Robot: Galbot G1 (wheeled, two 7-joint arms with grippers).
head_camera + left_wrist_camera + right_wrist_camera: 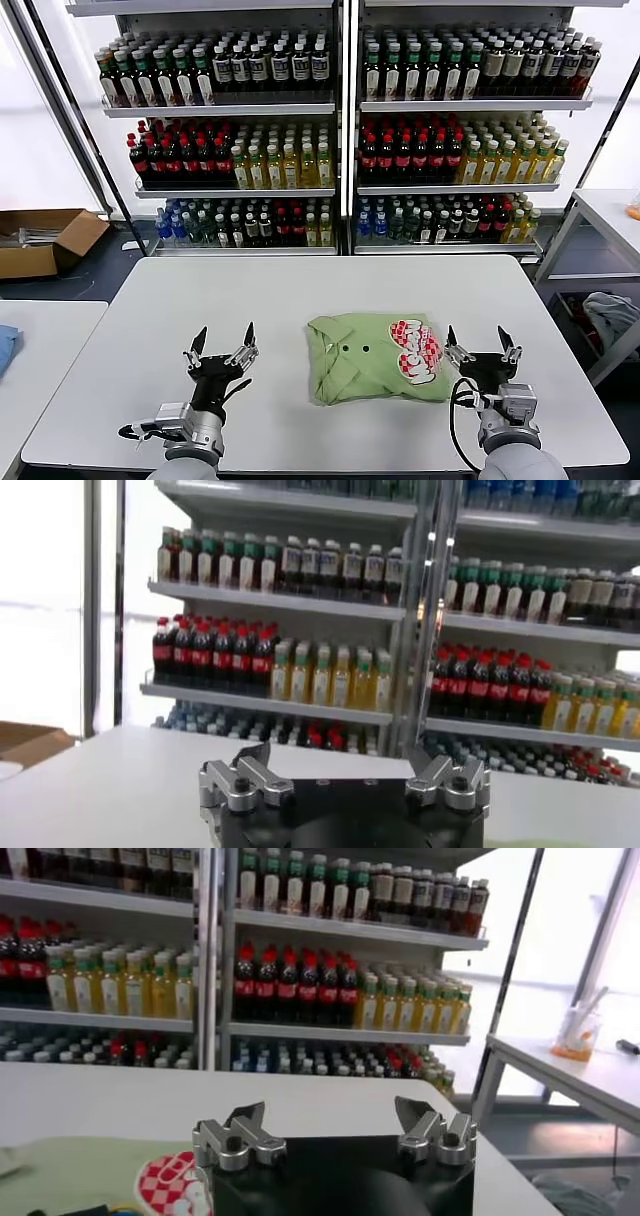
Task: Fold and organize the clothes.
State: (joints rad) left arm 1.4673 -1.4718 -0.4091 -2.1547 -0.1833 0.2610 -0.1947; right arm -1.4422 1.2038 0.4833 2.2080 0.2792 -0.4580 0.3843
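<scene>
The light green shirt [375, 357] lies folded into a compact bundle on the white table [300, 290], right of centre near the front. Two small dark buttons show on its top, and the red-and-white graphic [413, 352] is on its right side. My left gripper [222, 340] is open and empty, raised near the front edge well left of the shirt. My right gripper [482, 341] is open and empty, just right of the shirt. In the right wrist view the shirt [70, 1173] and its graphic [168, 1183] show beside the open gripper [330, 1114]. The left wrist view shows the open gripper [340, 758] over bare table, with the bottle shelves behind.
Shelves of bottles [340, 130] stand behind the table. A cardboard box [45, 240] lies on the floor at the left. A second white table [40, 340] with a blue cloth [6, 350] is at the left. A side table [605, 225] stands at the right, with a grey-blue garment [610, 315] below.
</scene>
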